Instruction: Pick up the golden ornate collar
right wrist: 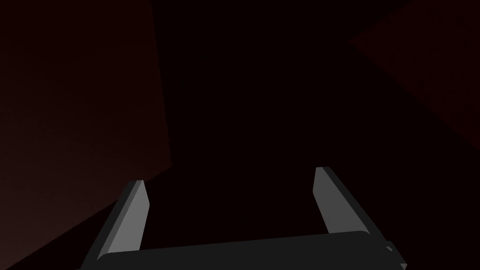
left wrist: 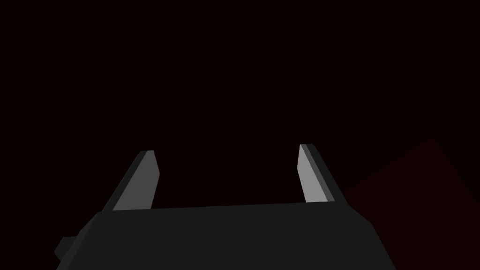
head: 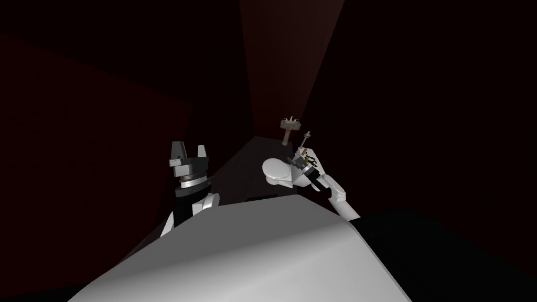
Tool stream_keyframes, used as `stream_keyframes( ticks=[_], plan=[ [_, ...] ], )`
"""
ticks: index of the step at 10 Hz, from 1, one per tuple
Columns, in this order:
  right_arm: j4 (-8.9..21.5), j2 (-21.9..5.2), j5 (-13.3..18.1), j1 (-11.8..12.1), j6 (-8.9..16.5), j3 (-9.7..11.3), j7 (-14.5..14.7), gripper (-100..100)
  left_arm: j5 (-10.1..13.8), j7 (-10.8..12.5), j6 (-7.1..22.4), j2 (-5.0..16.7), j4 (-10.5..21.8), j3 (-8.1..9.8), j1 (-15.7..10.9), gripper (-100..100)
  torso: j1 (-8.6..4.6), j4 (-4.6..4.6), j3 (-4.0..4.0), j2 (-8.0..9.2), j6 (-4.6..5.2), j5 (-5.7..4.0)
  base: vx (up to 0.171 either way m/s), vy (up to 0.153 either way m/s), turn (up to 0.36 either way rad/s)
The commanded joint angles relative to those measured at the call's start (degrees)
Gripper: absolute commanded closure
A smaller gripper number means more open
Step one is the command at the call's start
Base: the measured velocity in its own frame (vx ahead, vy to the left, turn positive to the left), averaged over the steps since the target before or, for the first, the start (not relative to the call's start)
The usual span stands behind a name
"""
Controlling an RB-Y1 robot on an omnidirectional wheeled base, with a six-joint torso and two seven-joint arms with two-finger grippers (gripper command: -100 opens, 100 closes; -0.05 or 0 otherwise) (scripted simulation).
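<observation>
head view: dim rm w/ flat dark red walls [head: 94, 136]. 1 white toilet [head: 275, 169], smooth, w/ a rounded oval lid and a boxy tank [head: 299, 181] behind it. the collar [head: 310, 160] lies on the tank's top: 1 small gold-toned loop w/ dark bits, too small to read any ornament. right arm [head: 335, 196], white w/ dark joints, reaches up to the tank, its dark wrist end just beside the collar; can't tell if it touches. beyond the toilet stands 1 grey-beige pedestal [head: 288, 127], t-shaped, w/ small prongs on top, and nearer the tank 1 thin pale rod [head: 306, 138], tilted. left gripper [head: 191, 147] is held up well apart from the toilet, on the robot's left, 2 grey blades on a ribbed dark collar-like wrist.

left wrist view: the left gripper's 2 fingers [left wrist: 145, 180], flat, tapered, light grey, stand wide, nothing between them. dark box under them; past it only dim dark red planes.

right wrist view: right gripper [right wrist: 229, 176], 2 matte grey blade fingers [right wrist: 133, 215] spread wide, holding nothing. dull dark red wall face beside one finger.
</observation>
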Motion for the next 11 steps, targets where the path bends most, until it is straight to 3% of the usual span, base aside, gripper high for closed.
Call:
stream_keyframes(
  ticks=[1, 3, 5, 6, 8, 9, 11],
  plan=[
    [1.83, -2.82, 2.39, 0.26, -0.02, -0.18, 1.6, -100, 0.0, 0.0, 0.0, 0.0, 0.0, 0.0, 0.0, 0, 0.0, 0.0, 0.0, 0.0, 0.0, 0.0, 0.0, 0.076, 0.038],
    [3.47, -5.1, 4.26, 0.36, 0.17, -0.17, 2.89, -100, 0.0, 0.0, 0.0, 0.0, 0.0, 0.0, 0.0, 0, -0.06, -0.02, -0.05, -0.07, -0.01, -0.02, -0.006, 0.067, 0.036],
    [6.57, -9.41, 7.79, 0.72, 0.6, -0.02, 5.51, -100, 0.0, 0.0, 0.0, 0.0, 0.0, 0.0, 0.0, 0, -0.2, -0.02, -0.05, -0.08, -0.01, -0.04, 0.0, 0.048, 0.037],
    [6.84, -9.7, 7.79, 0.72, 0.6, -0.02, 5.51, -100, 0.0, 0.0, 0.0, 0.0, 0.0, 0.0, 0.0, 0, -0.19, -0.03, -0.06, -0.09, 0.0, -0.05, 0.006, 0.039, 0.006],
    [10.29, -13.57, 11.01, 1.31, 1.09, 0.29, 8.14, -100, 0.0, 0.0, 0.0, 0.01, 0.0, 0.01, 0.0, 0, -0.23, -0.03, -0.07, -0.12, 0.0, -0.05, 0.019, 0.039, 0.026],
    [10.29, -14.21, 11.01, 1.31, 1.09, 0.29, 8.14, -100, 0.0, 0.0, 0.0, 0.01, 0.0, 0.01, 0.0, 0, -0.23, -0.04, -0.1, -0.17, 0.0, -0.06, 0.017, 0.027, 0.008],
    [13.76, -17.91, 13.9, 2.13, 1.61, 0.81, 10.72, -100, 0.0, 0.0, 0.0, 0.01, 0.0, 0.01, 0.01, 0, -0.31, -0.04, -0.1, -0.16, 0.0, -0.07, 0.03, 0.017, 0.017]
  ],
)
